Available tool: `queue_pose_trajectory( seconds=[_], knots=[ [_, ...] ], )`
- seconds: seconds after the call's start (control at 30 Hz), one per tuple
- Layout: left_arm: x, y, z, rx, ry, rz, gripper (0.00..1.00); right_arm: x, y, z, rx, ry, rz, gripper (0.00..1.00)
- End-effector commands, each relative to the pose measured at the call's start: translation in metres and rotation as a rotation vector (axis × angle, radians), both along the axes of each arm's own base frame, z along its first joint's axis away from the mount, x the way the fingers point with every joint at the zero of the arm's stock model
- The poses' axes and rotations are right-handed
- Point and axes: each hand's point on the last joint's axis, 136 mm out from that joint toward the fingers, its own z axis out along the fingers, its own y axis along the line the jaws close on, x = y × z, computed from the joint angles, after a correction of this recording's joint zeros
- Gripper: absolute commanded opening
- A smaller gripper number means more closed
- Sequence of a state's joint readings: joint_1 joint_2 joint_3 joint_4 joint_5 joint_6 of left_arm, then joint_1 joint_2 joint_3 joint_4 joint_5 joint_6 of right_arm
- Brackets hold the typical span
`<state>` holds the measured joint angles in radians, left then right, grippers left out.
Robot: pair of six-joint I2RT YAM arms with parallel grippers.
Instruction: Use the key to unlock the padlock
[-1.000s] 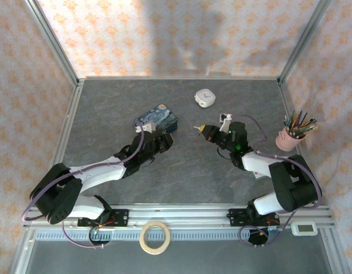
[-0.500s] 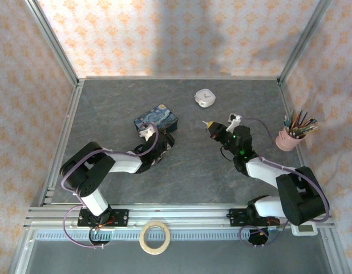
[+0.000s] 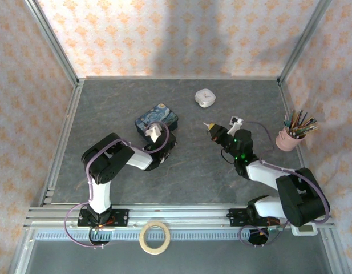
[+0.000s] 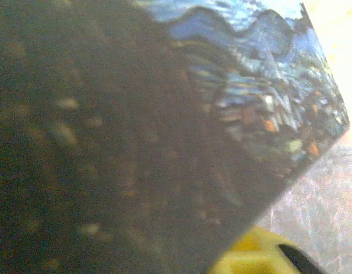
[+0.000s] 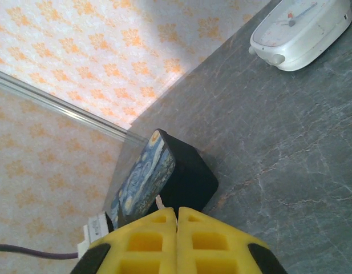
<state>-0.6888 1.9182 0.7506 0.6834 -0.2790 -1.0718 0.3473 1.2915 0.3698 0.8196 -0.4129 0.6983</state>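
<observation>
Your right gripper (image 5: pixel 177 221): clamped tight on the key (image 5: pixel 160 202) | your left gripper (image 3: pixel 166 138): right beside the blue tin (image 3: pixel 157 117), opening can't be told.

The table (image 3: pixel 193 165) lies bare centrally; blue tin (image 3: pixel 156 117) and white clock (image 3: pixel 205 97) stand farther back.

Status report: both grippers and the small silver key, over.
Right gripper shut on tiny pale silver key. Left gripper at blue painted tin, state unclear.

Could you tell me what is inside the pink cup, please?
Coloured pencils stand bunched in the pink cup. Their lower ends and the cup's inside are hidden by its wall.
</observation>
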Motion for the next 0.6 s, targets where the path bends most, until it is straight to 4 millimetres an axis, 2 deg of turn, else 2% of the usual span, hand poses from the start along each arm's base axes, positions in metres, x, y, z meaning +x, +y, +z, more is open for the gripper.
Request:
queue_pose_trajectory(
  seconds=[0.0, 0.03, 0.07, 0.3, 0.57],
  knots=[
    [0.006, 0.005, 0.008, -0.01, -0.046, 0.016, 0.05, -0.001, 0.005, 0.004, 0.054, -0.019, 0.015, 0.0],
    [0.006, 0.004, 0.011, -0.028, -0.057, 0.0, 0.0, 0.0, 0.006, 0.003, 0.062, -0.013, 0.018, 0.0],
    [0.006, 0.004, 0.011, -0.047, -0.058, -0.014, 0.0, 0.0, 0.007, 0.001, 0.072, -0.007, 0.02, 0.0],
    [0.008, -0.013, 0.07, -0.366, -0.173, -0.199, 0.0, 0.001, 0.02, -0.012, 0.14, 0.041, 0.066, 0.0],
    [0.002, -0.023, 0.113, -0.537, -0.207, -0.337, 0.0, -0.003, 0.048, -0.022, 0.24, 0.082, 0.154, 0.0]
  ],
)
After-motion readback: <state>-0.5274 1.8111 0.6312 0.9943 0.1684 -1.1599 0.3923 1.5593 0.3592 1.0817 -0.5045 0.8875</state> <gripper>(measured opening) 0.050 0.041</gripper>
